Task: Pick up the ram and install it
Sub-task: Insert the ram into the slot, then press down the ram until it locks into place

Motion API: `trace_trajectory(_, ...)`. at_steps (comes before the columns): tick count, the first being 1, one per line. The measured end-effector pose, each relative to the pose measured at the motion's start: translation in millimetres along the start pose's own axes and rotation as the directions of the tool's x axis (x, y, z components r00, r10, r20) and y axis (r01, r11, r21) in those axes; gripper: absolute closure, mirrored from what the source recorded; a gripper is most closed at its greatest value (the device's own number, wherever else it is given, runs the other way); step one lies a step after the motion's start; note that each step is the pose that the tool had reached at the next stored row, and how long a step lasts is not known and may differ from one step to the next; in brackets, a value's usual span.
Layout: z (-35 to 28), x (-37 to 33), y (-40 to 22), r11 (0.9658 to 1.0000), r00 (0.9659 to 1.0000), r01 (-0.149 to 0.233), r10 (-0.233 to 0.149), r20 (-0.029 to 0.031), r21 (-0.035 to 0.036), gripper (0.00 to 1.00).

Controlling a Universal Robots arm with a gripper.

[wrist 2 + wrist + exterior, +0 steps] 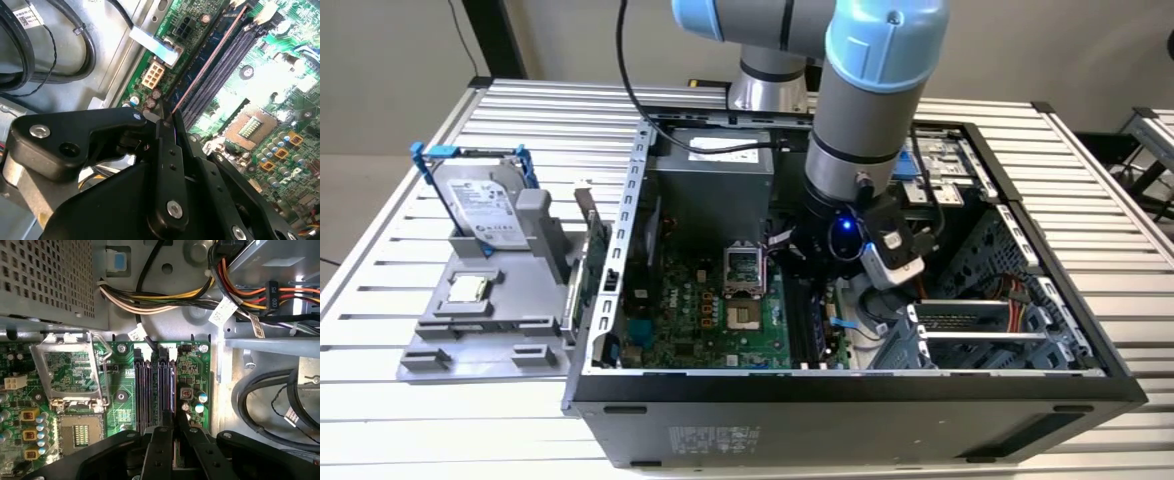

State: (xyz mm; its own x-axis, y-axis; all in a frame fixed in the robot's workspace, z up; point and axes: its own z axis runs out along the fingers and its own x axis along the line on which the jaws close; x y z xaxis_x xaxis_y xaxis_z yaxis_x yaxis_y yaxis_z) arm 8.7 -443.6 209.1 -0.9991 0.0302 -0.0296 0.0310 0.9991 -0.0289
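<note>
You see the claw (pixel 173 426) low inside the open computer case (pixel 607 300), its two fingers (pixel 167 150) closed on the ram (pixel 207 65). In both wrist views the ram stands on edge in a black slot (pixel 150 390) of the green board (pixel 707 320), beside the processor socket (pixel 70 370).

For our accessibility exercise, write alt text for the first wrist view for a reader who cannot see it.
The robot's black hand grips the ram edge-on above the motherboard's black slots, inside an open computer case. The processor socket with its metal frame lies beside the slots, and bundled coloured cables run across the case beyond them.
</note>
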Motion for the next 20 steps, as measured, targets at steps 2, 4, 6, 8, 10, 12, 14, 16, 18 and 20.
trace_trajectory(2, -0.5, 0.0, -0.2, 1.0, 1.0, 0.0, 0.0, -0.0004, 0.0013, 0.0)
trace_trajectory(4, -2.5, 0.0, -0.3, 1.0, 1.0, 0.0, 0.0, -0.0012, 0.0025, 0.0)
trace_trajectory(6, -11.2, -0.2, -0.5, 1.0, 1.0, 0.0, 0.0, -0.002, 0.0022, 0.0)
trace_trajectory(8, -20.4, -0.5, -0.8, 1.0, 1.0, 0.0, 0.0, -0.0021, 0.0021, 0.0)
trace_trajectory(10, -29.6, -0.8, -1.1, 1.0, 1.0, 0.0, 0.0, -0.0022, 0.0021, 0.0)
trace_trajectory(12, -38.0, -1.1, -1.3, 1.0, 1.0, 0.0, 0.0, -0.0034, 0.0022, 0.0)
trace_trajectory(14, -42.9, -1.3, -1.4, 1.0, 1.0, -0.001, 0.001, -0.0046, 0.0003, 0.0)
trace_trajectory(16, -44.7, -1.3, -1.7, 1.0, 1.0, 0.0, 0.0, -0.006, -0.002, 0.0)
trace_trajectory(18, -44.7, -1.3, -1.7, 1.0, 1.0, 0.0, 0.0, -0.006, -0.002, 1.0)
trace_trajectory(20, -44.7, -1.3, -1.7, 1.0, 1.0, 0.0, 0.0, -0.006, -0.0019, 1.0)
